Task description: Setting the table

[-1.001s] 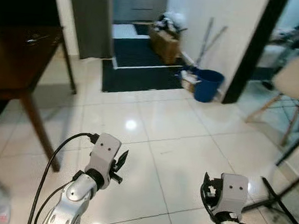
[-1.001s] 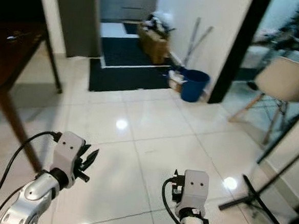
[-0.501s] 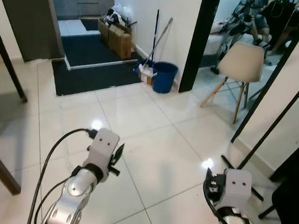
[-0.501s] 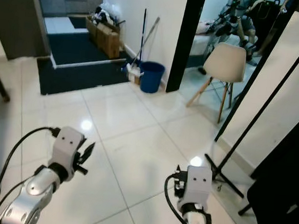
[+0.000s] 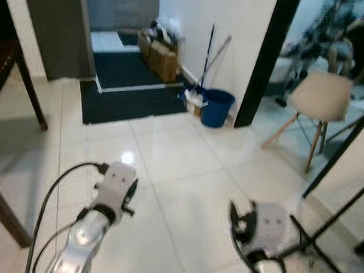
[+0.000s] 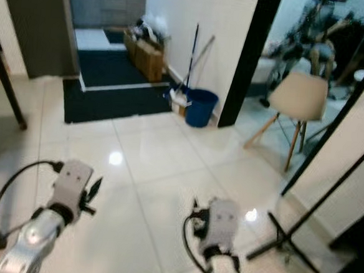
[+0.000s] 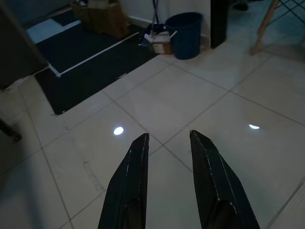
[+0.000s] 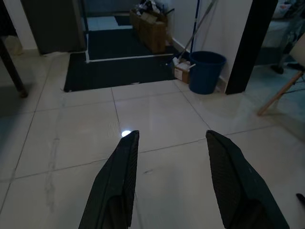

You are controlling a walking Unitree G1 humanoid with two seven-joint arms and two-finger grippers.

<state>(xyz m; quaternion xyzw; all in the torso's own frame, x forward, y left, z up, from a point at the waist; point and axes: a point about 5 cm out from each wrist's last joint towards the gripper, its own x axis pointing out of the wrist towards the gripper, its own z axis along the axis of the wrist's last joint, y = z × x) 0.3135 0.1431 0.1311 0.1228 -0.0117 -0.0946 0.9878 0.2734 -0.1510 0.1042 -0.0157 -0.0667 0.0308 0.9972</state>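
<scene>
Fingers on left gripper [image 7: 167, 143] and right gripper [image 8: 169, 140] spread, holding nothing, blue bucket [image 8: 206, 71] ahead of them could get clipped walking

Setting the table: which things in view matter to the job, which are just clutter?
Job:
dark wooden table, at the robot's left
left gripper, open, empty
right gripper, open, empty

Lying about:
blue bucket
cardboard boxes
beige chair
dark mat
</scene>
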